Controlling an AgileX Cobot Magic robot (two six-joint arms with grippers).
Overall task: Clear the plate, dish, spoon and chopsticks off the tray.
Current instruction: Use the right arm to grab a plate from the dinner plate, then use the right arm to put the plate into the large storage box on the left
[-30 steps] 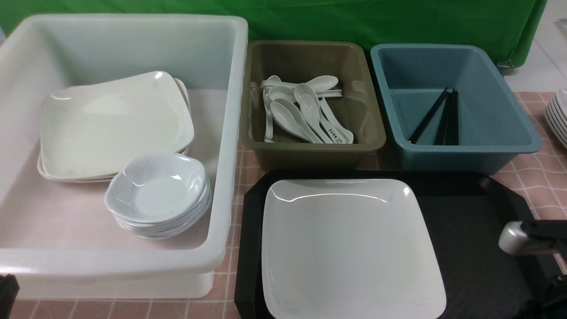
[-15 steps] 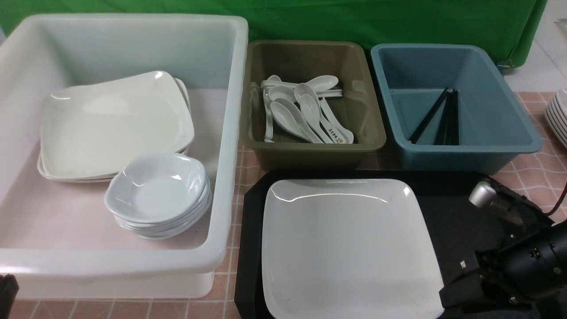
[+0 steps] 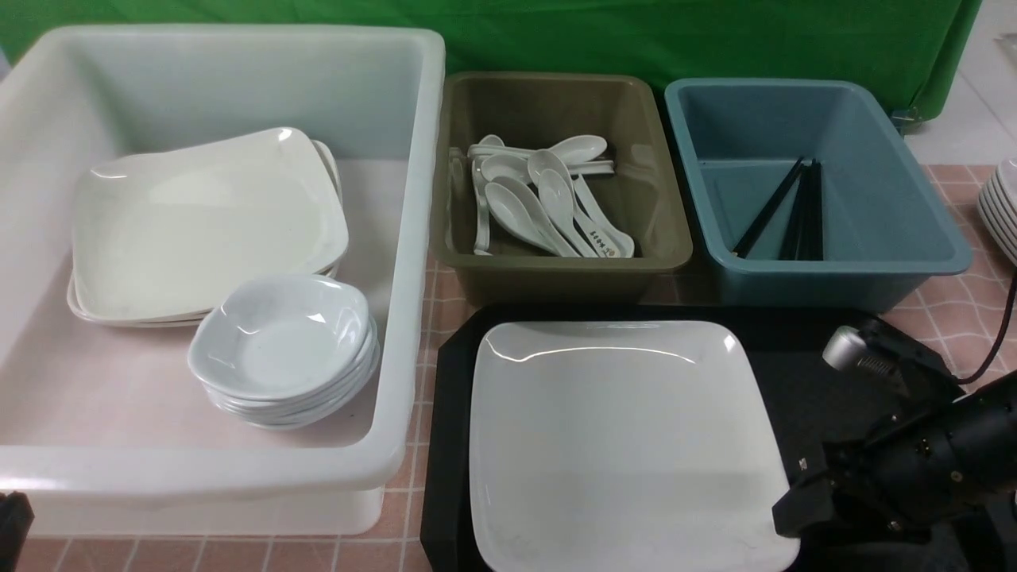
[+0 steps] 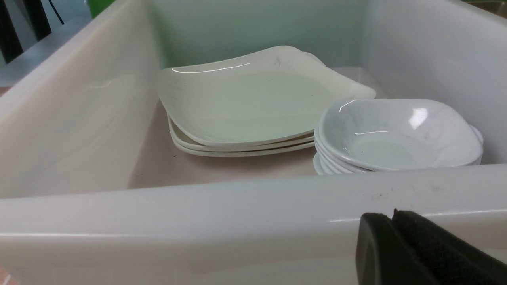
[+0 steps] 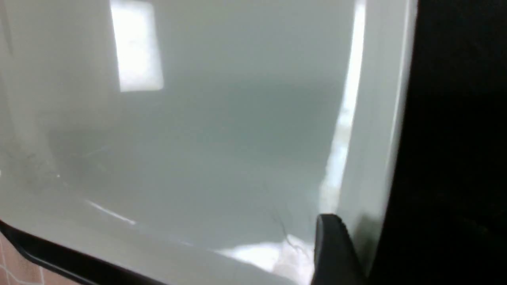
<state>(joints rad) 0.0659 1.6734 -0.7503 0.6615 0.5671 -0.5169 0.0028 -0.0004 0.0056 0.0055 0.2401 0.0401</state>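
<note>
— Right gripper (image 3: 794, 512) low at the lower right of the front frame, tip at the right edge of the plate (image 3: 628, 445), close to its lower corner.
— Clamped on it?
— Cannot tell. Only one black finger (image 5: 332, 249) seen in the wrist view, lying just inside the rim; the other out of sight.
— Plate where?
— Flat on the black tray (image 3: 834, 381), lower middle of the frame, covering its left half.
— Left gripper (image 4: 392, 215)?
— Pressed together, close to the outside of the white tub (image 4: 198, 221), at its near wall.
— Around the tray?
— White tub filling the left of the frame, its tall wall between the plate and the two stacks inside: square plates (image 3: 206, 222) behind, small dishes (image 3: 282, 342) in front, the two stacks touching. Olive tub (image 3: 556, 270) just above the tray, with spoons (image 3: 548, 199) piled inside. Blue tub (image 3: 914, 262) at upper right, with chopsticks (image 3: 798, 210) leaning in it. More stacked white ware (image 3: 1003, 210) cut off at the right edge. Thin black cable (image 3: 1003, 334) above the right arm.
— Surface and room?
— Pink tile-patterned tabletop (image 3: 969, 310); green backdrop (image 3: 556, 32) across the top.
</note>
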